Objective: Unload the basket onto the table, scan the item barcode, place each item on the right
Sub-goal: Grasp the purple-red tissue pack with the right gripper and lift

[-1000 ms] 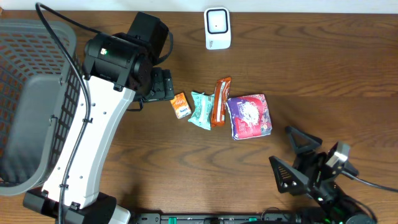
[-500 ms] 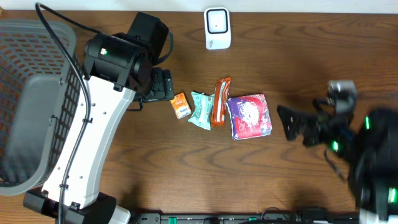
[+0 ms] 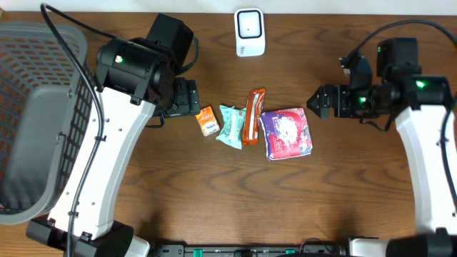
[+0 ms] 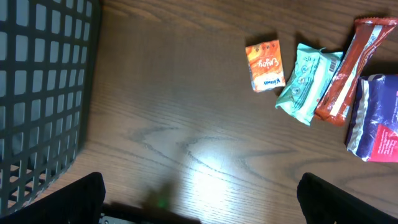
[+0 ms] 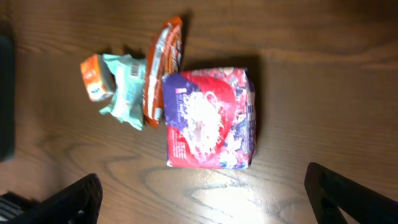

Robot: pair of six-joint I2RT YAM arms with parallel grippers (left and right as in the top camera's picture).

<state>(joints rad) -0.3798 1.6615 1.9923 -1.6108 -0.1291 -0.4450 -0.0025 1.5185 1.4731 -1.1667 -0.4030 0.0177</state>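
- Currently, the right gripper point(image 3: 319, 104) is held wide open and empty, the purple-and-pink packet point(image 3: 287, 133) lying just ahead of its fingertips.
- The left gripper point(image 3: 191, 97) is likewise spread open, an orange carton point(image 3: 207, 121) just beside it.

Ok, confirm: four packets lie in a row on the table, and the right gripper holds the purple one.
Wrong grip. The right gripper hovers open beside the purple packet, apart from it, holding nothing, as the overhead view shows. Four packets do lie in a row on the table.
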